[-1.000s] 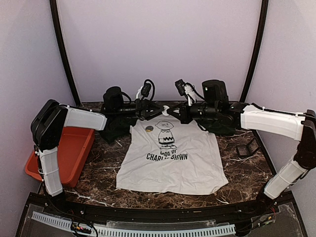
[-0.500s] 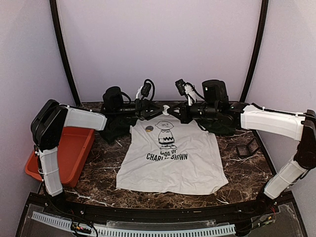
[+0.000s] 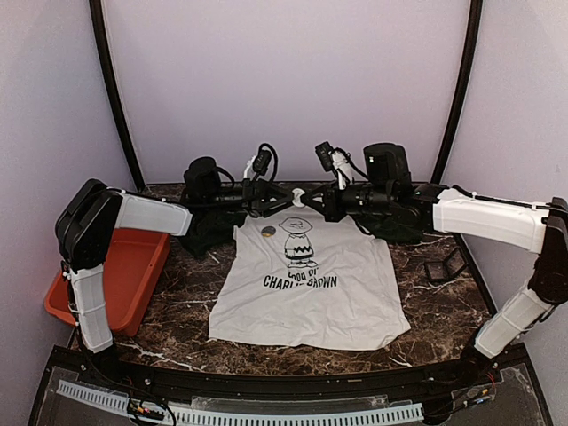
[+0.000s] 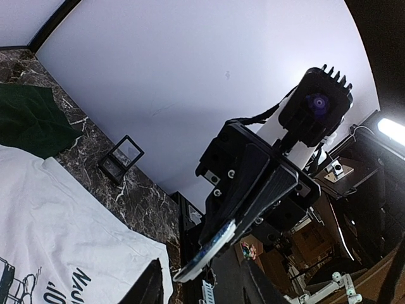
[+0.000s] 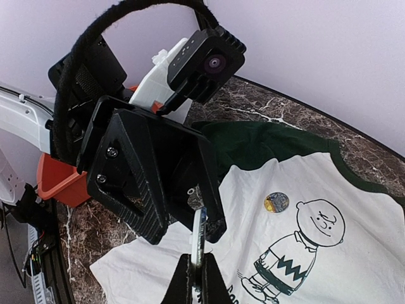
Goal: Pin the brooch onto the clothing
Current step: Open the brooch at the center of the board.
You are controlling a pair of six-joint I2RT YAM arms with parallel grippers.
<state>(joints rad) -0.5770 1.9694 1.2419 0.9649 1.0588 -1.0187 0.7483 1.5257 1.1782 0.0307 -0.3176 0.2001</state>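
Note:
The white T-shirt (image 3: 306, 284) with dark green sleeves lies flat on the marble table, and it also shows in the wrist views (image 5: 354, 266) (image 4: 50, 215). My right gripper (image 3: 309, 197) (image 5: 195, 269) is shut on the edge of a round white brooch (image 3: 298, 194) (image 5: 199, 231) and holds it in the air above the collar. My left gripper (image 3: 286, 196) (image 4: 202, 288) faces it with its jaws apart around the brooch's other end (image 4: 202, 253). A second round badge (image 3: 268, 232) (image 5: 276, 202) lies on the shirt beside the cartoon boy's head.
A red bin (image 3: 133, 266) sits at the left of the table. A small black stand (image 3: 444, 266) (image 4: 120, 158) sits at the right. The dark green sleeves (image 5: 253, 142) spread under both arms at the back.
Both grippers and the brooch between them have kept their height. Nothing else has moved.

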